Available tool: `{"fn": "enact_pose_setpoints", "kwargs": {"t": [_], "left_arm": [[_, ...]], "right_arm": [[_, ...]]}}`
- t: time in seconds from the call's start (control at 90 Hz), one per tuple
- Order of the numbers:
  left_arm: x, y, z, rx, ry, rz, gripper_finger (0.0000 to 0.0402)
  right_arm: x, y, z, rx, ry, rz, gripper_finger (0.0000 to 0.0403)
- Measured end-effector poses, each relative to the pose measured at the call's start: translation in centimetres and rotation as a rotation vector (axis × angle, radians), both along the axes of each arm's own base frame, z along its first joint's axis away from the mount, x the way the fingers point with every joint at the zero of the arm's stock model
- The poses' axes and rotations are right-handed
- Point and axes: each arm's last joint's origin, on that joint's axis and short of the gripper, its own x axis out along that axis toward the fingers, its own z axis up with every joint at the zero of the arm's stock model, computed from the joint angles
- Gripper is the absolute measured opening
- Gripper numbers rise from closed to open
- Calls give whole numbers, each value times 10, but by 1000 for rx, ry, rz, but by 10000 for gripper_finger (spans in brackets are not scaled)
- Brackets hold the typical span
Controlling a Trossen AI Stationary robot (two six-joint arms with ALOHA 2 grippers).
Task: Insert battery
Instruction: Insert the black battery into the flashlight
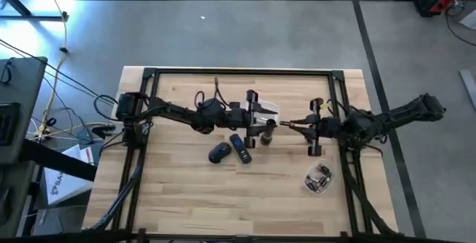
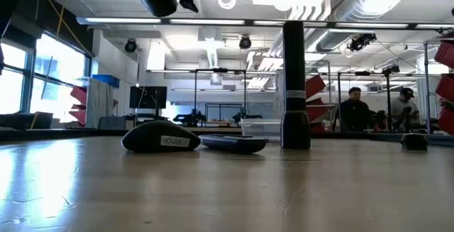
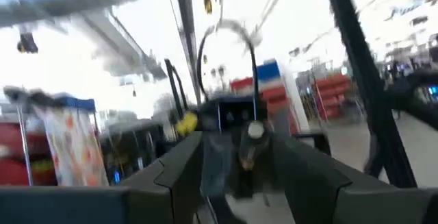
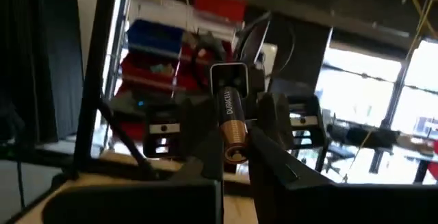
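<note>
Right gripper (image 4: 233, 152) fingers clamp a battery (image 4: 230, 125) mid-bench; the torch stands on the table. Insertion remains.

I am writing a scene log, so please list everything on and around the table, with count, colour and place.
computer mouse: 1, dark, table centre, labelled MOUSE in the low view
remote control: 1, dark blue, beside the mouse
flashlight: 1, black, upright, right of the remote control
clear container: 2, transparent, one right front of the table, small items inside, one behind the flashlight
battery: 1, black and copper, between the right hand's fingers
table: 1, light wood
people: 2, dark clothes, far in the room
left hand: 1, dark, above table centre
right hand: 1, dark, right of the flashlight
</note>
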Motion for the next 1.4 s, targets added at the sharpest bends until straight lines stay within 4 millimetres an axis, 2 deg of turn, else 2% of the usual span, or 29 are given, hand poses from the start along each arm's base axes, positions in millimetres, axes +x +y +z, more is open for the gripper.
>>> {"fn": "enact_pose_setpoints", "kwargs": {"t": [0.222, 0.367, 0.633, 1.033, 1.233, 1.4], "left_arm": [[2, 4, 22, 42, -94, -53, 160], [11, 4, 30, 35, -131, -76, 160], [39, 8, 23, -10, -126, -154, 160], [38, 7, 27, -1, -149, -174, 160], [34, 14, 31, -8, -164, -184, 160], [37, 11, 26, -10, -140, -189, 160]], "right_arm": [[-6, -1, 14, -32, -157, 7, 10], [-6, 0, 17, -47, -196, 13, 10], [8, 4, 29, -83, -147, 24, 10], [10, 4, 28, -83, -116, 6, 10], [10, 4, 29, -80, -122, 1, 10], [11, 4, 29, -82, -122, 1, 10]]}}
